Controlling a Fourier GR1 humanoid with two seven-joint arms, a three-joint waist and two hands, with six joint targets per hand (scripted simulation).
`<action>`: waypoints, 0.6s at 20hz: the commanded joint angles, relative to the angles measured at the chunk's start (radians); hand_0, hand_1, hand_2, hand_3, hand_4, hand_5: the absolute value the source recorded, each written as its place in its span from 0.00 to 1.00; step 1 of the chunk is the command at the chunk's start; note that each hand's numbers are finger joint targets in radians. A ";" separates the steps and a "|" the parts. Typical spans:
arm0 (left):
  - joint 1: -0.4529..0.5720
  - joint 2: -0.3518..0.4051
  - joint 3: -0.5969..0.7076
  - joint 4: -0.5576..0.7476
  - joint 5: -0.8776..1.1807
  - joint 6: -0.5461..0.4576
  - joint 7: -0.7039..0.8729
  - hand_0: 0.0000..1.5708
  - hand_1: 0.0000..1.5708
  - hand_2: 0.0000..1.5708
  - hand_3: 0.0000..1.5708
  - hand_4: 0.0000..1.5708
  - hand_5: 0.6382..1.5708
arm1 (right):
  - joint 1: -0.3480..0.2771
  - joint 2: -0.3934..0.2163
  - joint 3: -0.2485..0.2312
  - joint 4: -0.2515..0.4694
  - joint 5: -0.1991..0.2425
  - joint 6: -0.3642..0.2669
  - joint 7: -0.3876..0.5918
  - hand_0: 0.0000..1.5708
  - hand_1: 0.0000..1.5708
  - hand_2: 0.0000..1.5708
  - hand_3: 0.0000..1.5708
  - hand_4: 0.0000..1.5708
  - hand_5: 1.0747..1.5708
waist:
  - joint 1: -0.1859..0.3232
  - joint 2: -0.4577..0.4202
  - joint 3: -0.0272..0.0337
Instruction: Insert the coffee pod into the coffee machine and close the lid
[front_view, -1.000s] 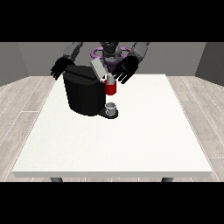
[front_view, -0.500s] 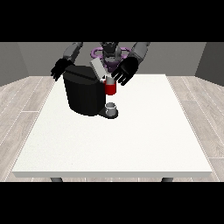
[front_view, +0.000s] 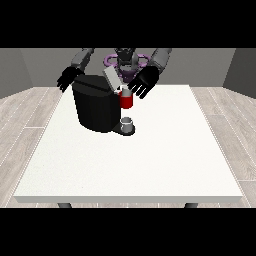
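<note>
I see the black machine (front_view: 97, 107) on the table (front_view: 150, 160), lid (front_view: 111, 79) raised, pod (front_view: 126, 100) seemingly seated at its front. My hand at the view's right (front_view: 142, 82) hovers beside it, fingers spread. The hand at the view's left (front_view: 67, 79) hangs open. Next, I judge, press the lid down.

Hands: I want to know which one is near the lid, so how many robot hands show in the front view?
2. One hand is at the view's right, beside the raised lid; the other hand is at the view's left, by the coffee machine's far corner.
</note>
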 joint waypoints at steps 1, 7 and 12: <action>-0.033 0.004 -0.007 -0.014 -0.025 0.044 -0.004 0.68 0.68 0.71 0.61 0.23 1.00 | -0.011 0.028 0.016 0.025 0.029 -0.023 -0.084 0.00 0.00 0.00 0.00 0.28 1.00 | 0.002 0.063 -0.0010; -0.017 -0.007 -0.067 -0.012 -0.059 -0.049 -0.033 0.00 0.00 0.00 0.00 0.00 1.00 | -0.061 0.005 -0.023 0.049 -0.002 -0.021 -0.021 0.00 0.00 0.00 0.00 0.26 1.00 | 0.036 0.025 -0.0009; -0.038 0.037 -0.051 0.013 -0.067 -0.089 -0.007 0.00 0.00 0.00 0.00 0.00 1.00 | 0.002 0.039 0.026 0.033 0.037 -0.044 -0.028 0.00 0.00 0.00 0.00 0.26 1.00 | 0.004 -0.003 -0.0011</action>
